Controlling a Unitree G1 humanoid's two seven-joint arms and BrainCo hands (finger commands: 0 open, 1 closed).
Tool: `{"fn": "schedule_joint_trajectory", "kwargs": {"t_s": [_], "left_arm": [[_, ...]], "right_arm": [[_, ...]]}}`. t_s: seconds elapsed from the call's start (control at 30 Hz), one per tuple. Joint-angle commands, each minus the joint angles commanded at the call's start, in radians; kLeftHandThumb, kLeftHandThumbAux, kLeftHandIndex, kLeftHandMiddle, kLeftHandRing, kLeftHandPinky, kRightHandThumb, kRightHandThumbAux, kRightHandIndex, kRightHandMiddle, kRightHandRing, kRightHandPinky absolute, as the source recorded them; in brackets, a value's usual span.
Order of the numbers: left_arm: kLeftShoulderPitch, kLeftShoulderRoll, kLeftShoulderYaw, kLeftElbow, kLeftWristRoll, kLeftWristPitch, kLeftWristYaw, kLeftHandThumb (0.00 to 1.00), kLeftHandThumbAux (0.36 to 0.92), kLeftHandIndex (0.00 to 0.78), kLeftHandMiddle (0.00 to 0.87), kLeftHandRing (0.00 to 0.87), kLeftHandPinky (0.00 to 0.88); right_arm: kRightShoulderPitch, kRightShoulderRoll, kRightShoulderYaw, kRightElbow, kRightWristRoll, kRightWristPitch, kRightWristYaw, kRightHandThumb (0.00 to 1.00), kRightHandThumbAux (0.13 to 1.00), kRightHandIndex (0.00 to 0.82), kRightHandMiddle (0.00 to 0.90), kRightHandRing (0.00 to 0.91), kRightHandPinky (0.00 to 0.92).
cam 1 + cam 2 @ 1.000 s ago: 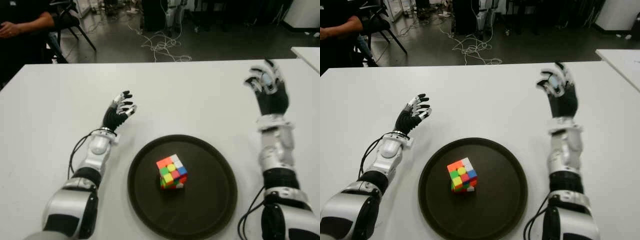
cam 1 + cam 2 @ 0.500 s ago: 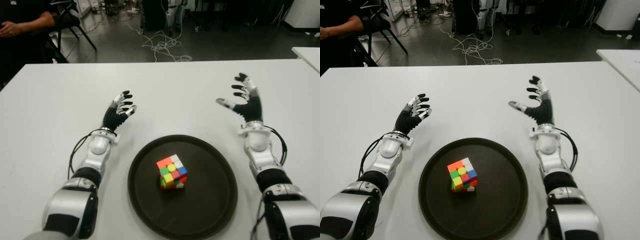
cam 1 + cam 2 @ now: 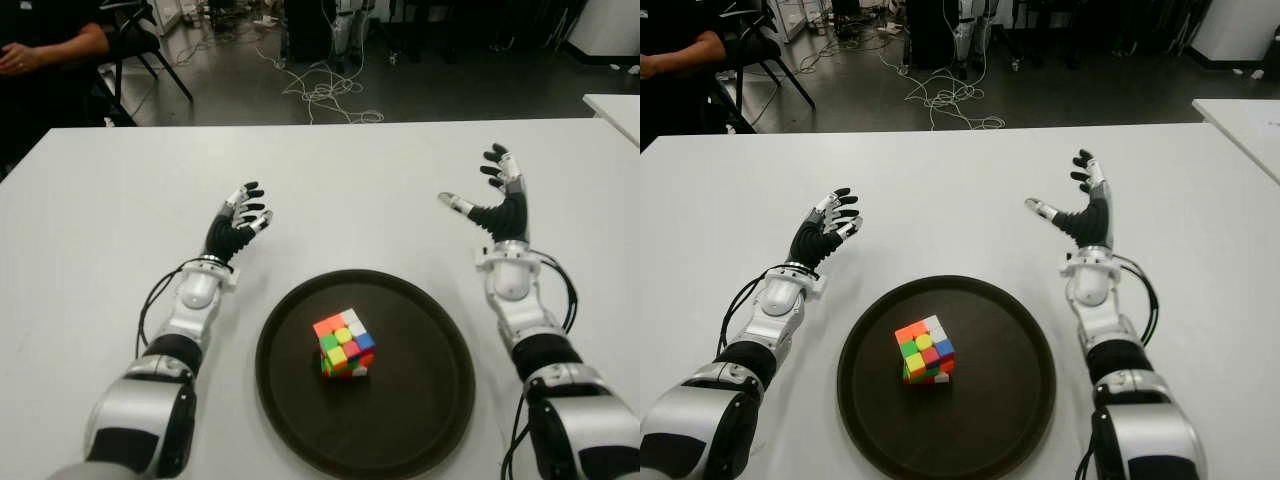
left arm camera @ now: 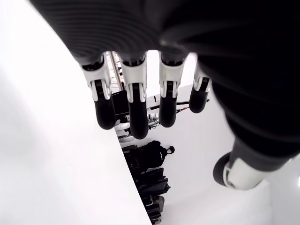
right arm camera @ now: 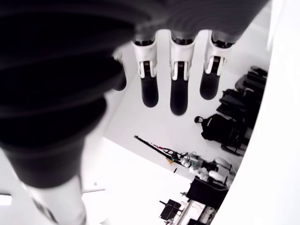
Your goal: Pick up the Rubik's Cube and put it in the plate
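The Rubik's Cube (image 3: 343,343) stands inside the round dark plate (image 3: 420,400), slightly left of its middle. No hand touches it. My left hand (image 3: 240,218) shows over the white table to the upper left of the plate, fingers spread and empty; the left wrist view shows its fingers (image 4: 133,108) straight out. My right hand (image 3: 492,200) is to the upper right of the plate, fingers spread wide with the thumb out, holding nothing. Its fingers (image 5: 178,89) extend straight in the right wrist view.
The white table (image 3: 110,200) stretches around the plate. A seated person (image 3: 45,60) is at the far left beyond the table. Cables (image 3: 325,90) lie on the dark floor behind. A second white table corner (image 3: 615,105) shows at far right.
My right hand came down from a raised position at the far right towards the table beside the plate, then shifted slightly right. The left hand and cube have not moved.
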Motion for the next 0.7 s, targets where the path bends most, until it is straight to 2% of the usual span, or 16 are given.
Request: {"fn": "schedule_joint_trajectory", "kwargs": {"t_s": [0.37,0.57,0.7], "left_arm": [[0.006,0.0,-0.001,-0.003,0.0,-0.011,-0.003,0.094,0.635,0.121,0.174,0.195,0.216],[0.009,-0.001,0.001,-0.002,-0.003,-0.015,-0.004,0.108,0.632,0.14,0.182,0.204,0.227],[0.011,-0.002,0.003,-0.003,-0.006,-0.014,-0.008,0.12,0.632,0.145,0.187,0.208,0.232]], "right_arm": [[0.009,0.015,-0.03,-0.007,0.082,0.0,0.082,0.0,0.822,0.137,0.214,0.205,0.198],[0.02,0.02,-0.026,-0.014,0.08,-0.013,0.089,0.0,0.828,0.164,0.231,0.209,0.166],[0.026,0.021,-0.025,-0.02,0.079,-0.024,0.097,0.0,0.827,0.169,0.235,0.212,0.184]]}}
